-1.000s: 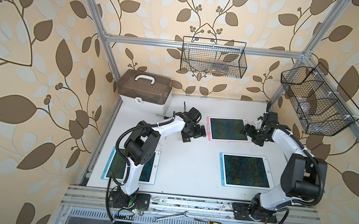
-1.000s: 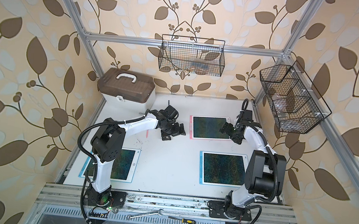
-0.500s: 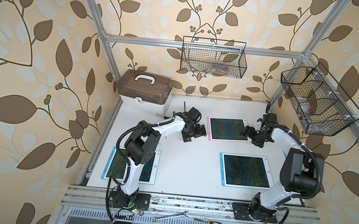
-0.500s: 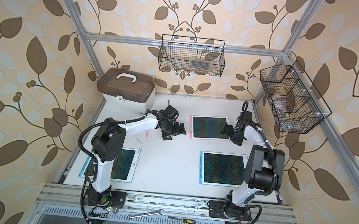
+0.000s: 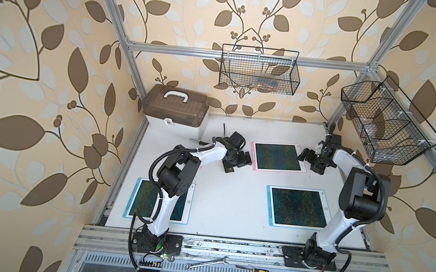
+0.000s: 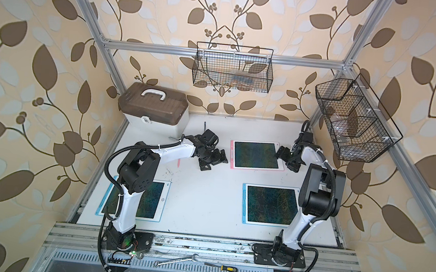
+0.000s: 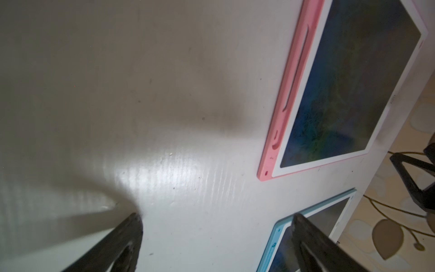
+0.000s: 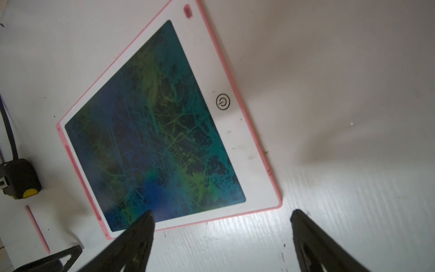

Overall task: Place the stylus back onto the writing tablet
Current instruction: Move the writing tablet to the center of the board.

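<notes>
At the back middle of the desk point(image 5: 233, 197): the pink-framed writing tablet point(image 5: 276, 160) lies flat with its scribbled dark screen up. A long groove runs down its pink left strip.
Stylus point(image 8: 37, 229): thin and pink, lying flat on the bare desk left of the writing tablet and not touching it. In a top view point(image 6: 178, 162) only a short piece shows from under the left arm's white forearm.
Left gripper point(image 5: 237, 163) point(image 7: 216, 216): low over the desk, just beside the writing tablet's left edge, between it and the stylus. Its fingers are spread wide with only desk between them.
Right gripper point(image 5: 311, 161) point(image 8: 222, 215): at the writing tablet's right edge. Its fingers are spread wide and grip nothing.
Blue-framed tablets: one lies near the desk's front right corner point(image 5: 298, 208). The other lies near the front left corner point(image 5: 141, 200), partly hidden by the left arm.
Storage case point(image 5: 176, 111): brown lid, white handle, standing in the desk's back left corner.
Wrench point(image 5: 207, 263) and screwdriver point(image 5: 253, 270): lying on the rail in front of the desk.
</notes>
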`<state>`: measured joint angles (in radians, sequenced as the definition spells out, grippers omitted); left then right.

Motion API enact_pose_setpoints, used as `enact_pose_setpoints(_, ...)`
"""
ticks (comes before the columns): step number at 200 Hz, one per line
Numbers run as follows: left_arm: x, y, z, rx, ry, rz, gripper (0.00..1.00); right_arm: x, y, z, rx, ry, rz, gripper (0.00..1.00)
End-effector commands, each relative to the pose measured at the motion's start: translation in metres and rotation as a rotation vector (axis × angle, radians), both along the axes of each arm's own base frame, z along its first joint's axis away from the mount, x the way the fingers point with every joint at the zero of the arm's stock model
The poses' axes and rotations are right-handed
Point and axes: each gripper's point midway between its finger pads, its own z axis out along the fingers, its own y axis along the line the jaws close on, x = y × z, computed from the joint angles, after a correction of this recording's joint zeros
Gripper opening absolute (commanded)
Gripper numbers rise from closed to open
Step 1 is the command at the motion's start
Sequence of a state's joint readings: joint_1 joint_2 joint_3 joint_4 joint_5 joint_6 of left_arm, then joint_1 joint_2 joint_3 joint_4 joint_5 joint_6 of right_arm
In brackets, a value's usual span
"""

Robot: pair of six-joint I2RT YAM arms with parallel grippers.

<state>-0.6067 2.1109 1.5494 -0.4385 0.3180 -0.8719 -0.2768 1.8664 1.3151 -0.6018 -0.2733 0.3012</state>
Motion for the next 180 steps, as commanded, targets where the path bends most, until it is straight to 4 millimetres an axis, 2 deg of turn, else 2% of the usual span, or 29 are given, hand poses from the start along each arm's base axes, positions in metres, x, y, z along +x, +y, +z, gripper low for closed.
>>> enact_pose_setpoints(1,0.019,-0.006,0.001,-0.031,-0.016,0.03,0.99,0.014,-0.005,-0.003,0.006,-0.007,0.017,0.91)
enact_pose_setpoints(42,0.032,-0.015,-0.014,-0.043,0.003,0.076,0.99,0.024,-0.004,-0.017,0.027,0.01,0.012,0.91)
enact_pose_setpoints(93,0.036,-0.03,-0.032,-0.066,0.032,0.086,0.99,0.021,0.005,-0.028,0.076,0.025,0.015,0.91)
enact_pose_setpoints(134,0.036,-0.04,-0.036,-0.072,0.038,0.071,0.99,0.019,0.01,-0.035,0.113,0.034,0.016,0.91)
enact_pose_setpoints(180,0.037,-0.042,-0.039,-0.076,0.045,0.076,0.99,0.019,0.013,-0.041,0.134,0.045,0.019,0.91)
